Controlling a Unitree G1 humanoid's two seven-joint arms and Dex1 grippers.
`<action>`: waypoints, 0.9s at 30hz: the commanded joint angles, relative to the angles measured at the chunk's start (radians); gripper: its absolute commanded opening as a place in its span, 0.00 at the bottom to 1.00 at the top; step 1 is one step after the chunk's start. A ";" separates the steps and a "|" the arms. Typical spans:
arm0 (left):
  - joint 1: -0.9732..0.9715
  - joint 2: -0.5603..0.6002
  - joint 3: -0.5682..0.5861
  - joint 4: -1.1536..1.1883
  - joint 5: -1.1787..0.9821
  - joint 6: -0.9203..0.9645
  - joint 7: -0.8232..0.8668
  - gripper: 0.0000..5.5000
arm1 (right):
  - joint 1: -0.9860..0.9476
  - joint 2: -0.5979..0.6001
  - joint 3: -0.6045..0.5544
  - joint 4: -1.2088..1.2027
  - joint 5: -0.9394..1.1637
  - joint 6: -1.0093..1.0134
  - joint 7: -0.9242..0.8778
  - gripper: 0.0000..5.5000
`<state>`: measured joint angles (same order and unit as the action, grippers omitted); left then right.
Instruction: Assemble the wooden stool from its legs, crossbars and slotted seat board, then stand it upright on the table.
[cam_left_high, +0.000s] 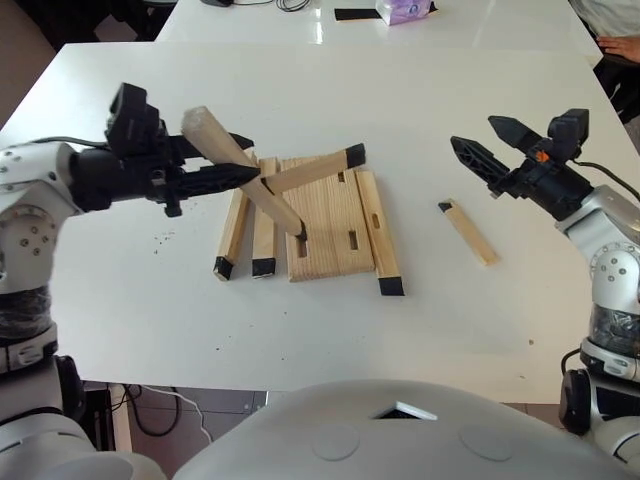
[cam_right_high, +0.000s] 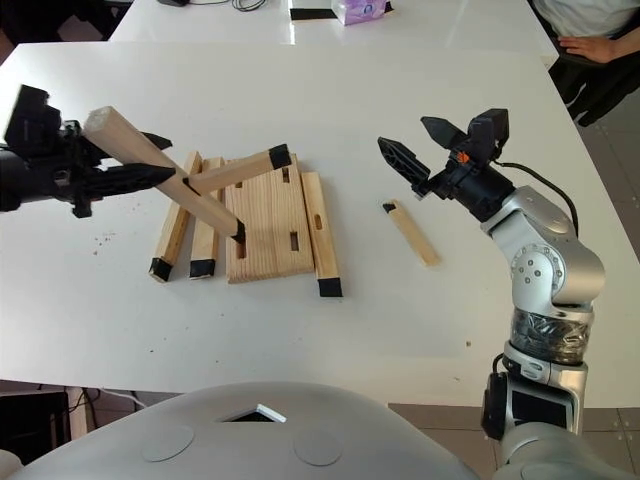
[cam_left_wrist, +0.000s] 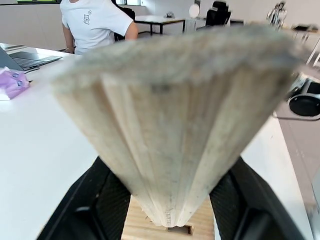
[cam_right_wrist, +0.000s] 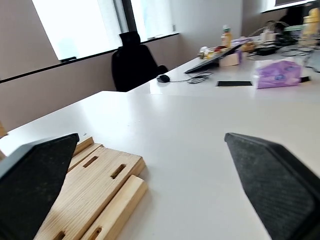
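My left pincer (cam_left_high: 250, 157) is clenched around one leg (cam_left_high: 278, 207), with the arm reaching in from the left, above the surface (cam_left_high: 150, 300). The leg tilts, its dark lower tip touching the slotted seat board (cam_left_high: 330, 225) (which lies flat mid-surface). My right pincer (cam_left_high: 475, 135) hangs released over the right side, fingers spread wide, grasping nothing.

Two capped sticks (cam_left_high: 264, 232) lie side by side against the board's left edge. One slotted bar (cam_left_high: 380, 235) lies along its right edge, one black-tipped piece (cam_left_high: 320, 167) slants across its far edge, and one short bar (cam_left_high: 470, 232) lies apart on the right. Print on the purple pack (cam_left_high: 405, 10) on the far table (cam_left_high: 480, 25) is too small to read.
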<state>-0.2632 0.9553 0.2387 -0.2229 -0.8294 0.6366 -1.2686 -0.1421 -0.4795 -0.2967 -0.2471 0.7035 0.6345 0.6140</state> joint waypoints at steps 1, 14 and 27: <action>0.000 0.007 -0.025 0.020 0.046 -0.037 -0.031 0.37 | 0.023 0.040 -0.023 -0.031 0.019 0.005 -0.067 0.98; 0.048 -0.016 -0.028 -0.025 0.046 -0.045 -0.029 0.37 | -0.044 0.039 -0.041 0.042 0.024 0.004 -0.095 0.98; 0.076 -0.009 -0.022 -0.036 0.058 -0.040 -0.025 0.37 | -0.037 0.049 -0.028 0.042 0.028 -0.003 -0.101 0.98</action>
<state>-0.1672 0.9357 0.2370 -0.2789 -0.8003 0.6039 -1.2895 -0.1801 -0.4367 -0.3254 -0.2001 0.7283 0.6342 0.5185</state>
